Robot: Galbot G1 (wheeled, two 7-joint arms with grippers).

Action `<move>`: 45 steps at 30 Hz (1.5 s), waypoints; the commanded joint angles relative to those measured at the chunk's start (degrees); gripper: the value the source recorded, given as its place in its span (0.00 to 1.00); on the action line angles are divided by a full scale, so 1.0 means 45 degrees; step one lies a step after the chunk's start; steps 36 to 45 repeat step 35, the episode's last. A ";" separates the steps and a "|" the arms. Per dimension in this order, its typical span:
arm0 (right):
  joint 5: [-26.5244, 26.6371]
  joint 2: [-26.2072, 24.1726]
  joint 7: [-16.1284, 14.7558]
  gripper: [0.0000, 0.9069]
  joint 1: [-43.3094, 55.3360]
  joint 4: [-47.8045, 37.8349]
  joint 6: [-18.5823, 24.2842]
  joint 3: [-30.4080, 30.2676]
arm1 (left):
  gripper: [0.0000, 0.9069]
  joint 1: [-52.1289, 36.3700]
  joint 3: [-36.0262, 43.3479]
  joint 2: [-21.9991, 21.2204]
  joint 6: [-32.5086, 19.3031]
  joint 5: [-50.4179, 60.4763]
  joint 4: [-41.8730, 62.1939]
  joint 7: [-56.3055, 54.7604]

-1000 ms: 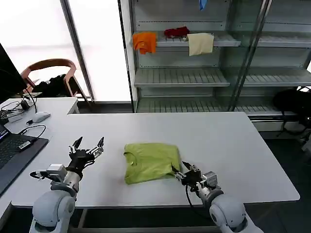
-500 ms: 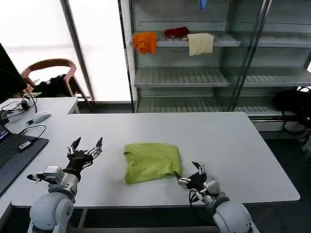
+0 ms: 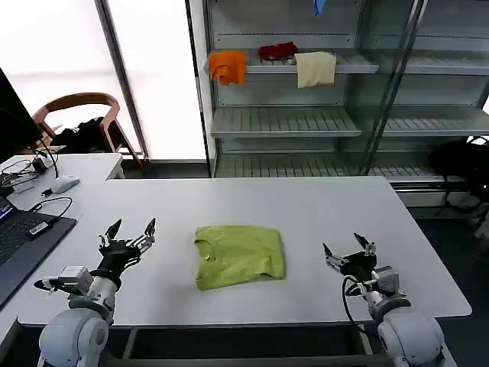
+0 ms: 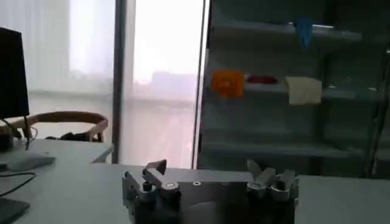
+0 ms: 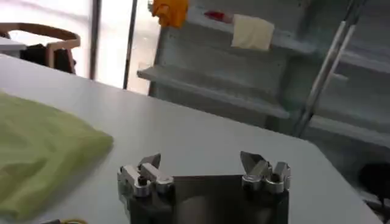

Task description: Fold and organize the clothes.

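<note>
The T-shirt lies folded on the bench between the left gripper and right gripper, both with jaws wide and empty, so the folding looks finished and only tidying it away seems left.

The T-shirt is soft, matt lime-green cloth lying in gentle wrinkles on the table, whose white top looks smooth with a dull sheen. The left gripper and the right gripper have dark, hard-looking fingers on grey metal-like mounts with shiny screw heads. On the far shelf, of pale slatted metal, the orange cloth and cream cloth hang limp and matt.
</note>
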 commanded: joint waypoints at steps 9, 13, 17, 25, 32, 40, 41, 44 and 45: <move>0.0679 -0.0146 0.0453 1.00 -0.0396 -0.0482 0.0712 0.2027 | 1.00 0.0360 -0.0096 0.0140 -0.0209 -0.0619 0.1123 0.0244; 0.0764 0.0044 0.0298 1.00 -0.0290 -0.0346 0.0874 0.2062 | 1.00 0.0507 0.0043 0.0121 -0.0381 -0.0538 0.1195 0.0467; 0.0869 0.0080 0.0324 1.00 -0.0261 -0.0150 0.0857 0.1989 | 1.00 0.0567 0.0158 0.0073 -0.0654 -0.0364 0.1168 0.0618; 0.1769 0.0036 0.0330 1.00 -0.0327 0.0376 0.0425 0.2135 | 1.00 0.0708 0.0148 0.0030 -0.0690 -0.0642 0.1090 0.0522; 0.2092 0.0010 0.0406 1.00 -0.0239 0.0478 0.0388 0.1975 | 1.00 0.0769 0.0167 -0.0040 -0.0759 -0.0688 0.1148 0.0261; 0.2291 0.0039 0.0718 1.00 0.0035 0.0491 -0.0212 0.1815 | 1.00 0.0679 0.0252 -0.0003 -0.0326 -0.0826 0.0925 -0.0431; 0.2291 0.0039 0.0718 1.00 0.0035 0.0491 -0.0212 0.1815 | 1.00 0.0679 0.0252 -0.0003 -0.0326 -0.0826 0.0925 -0.0431; 0.2291 0.0039 0.0718 1.00 0.0035 0.0491 -0.0212 0.1815 | 1.00 0.0679 0.0252 -0.0003 -0.0326 -0.0826 0.0925 -0.0431; 0.2291 0.0039 0.0718 1.00 0.0035 0.0491 -0.0212 0.1815 | 1.00 0.0679 0.0252 -0.0003 -0.0326 -0.0826 0.0925 -0.0431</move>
